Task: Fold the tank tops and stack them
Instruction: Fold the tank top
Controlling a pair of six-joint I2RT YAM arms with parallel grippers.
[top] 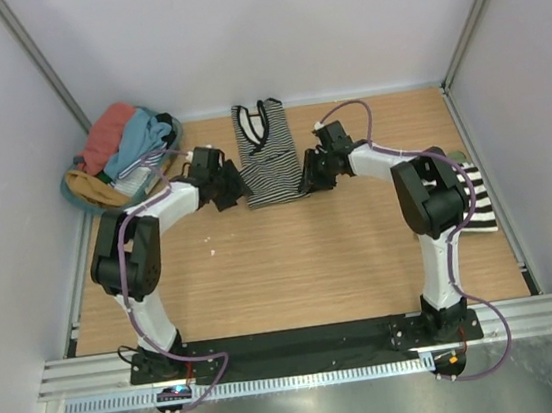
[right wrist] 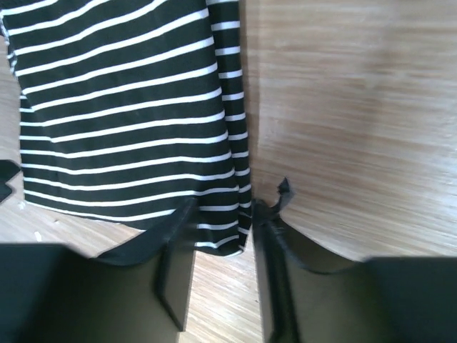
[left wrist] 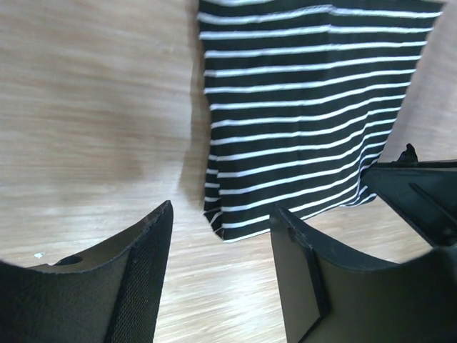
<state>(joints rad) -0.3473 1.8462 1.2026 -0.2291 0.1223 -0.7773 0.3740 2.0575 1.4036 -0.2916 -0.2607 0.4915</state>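
Note:
A black-and-white striped tank top [top: 267, 152] lies flat at the back middle of the table, folded into a narrow strip with the neckline away from me. My left gripper [top: 231, 189] hangs by the strip's near left corner. In the left wrist view the striped top's hem corner reaches between the open fingertips of my left gripper [left wrist: 221, 239]. My right gripper [top: 310, 175] is at the near right corner. In the right wrist view its jaws stand apart, and the hem corner of the striped top [right wrist: 121, 107] reaches between the tips of the right gripper [right wrist: 221, 225].
A heap of coral, teal blue and mustard tops [top: 123, 150] fills a round basket at the back left. A second striped top [top: 479, 202] lies at the right edge, partly behind the right arm. White walls close the back and both sides.

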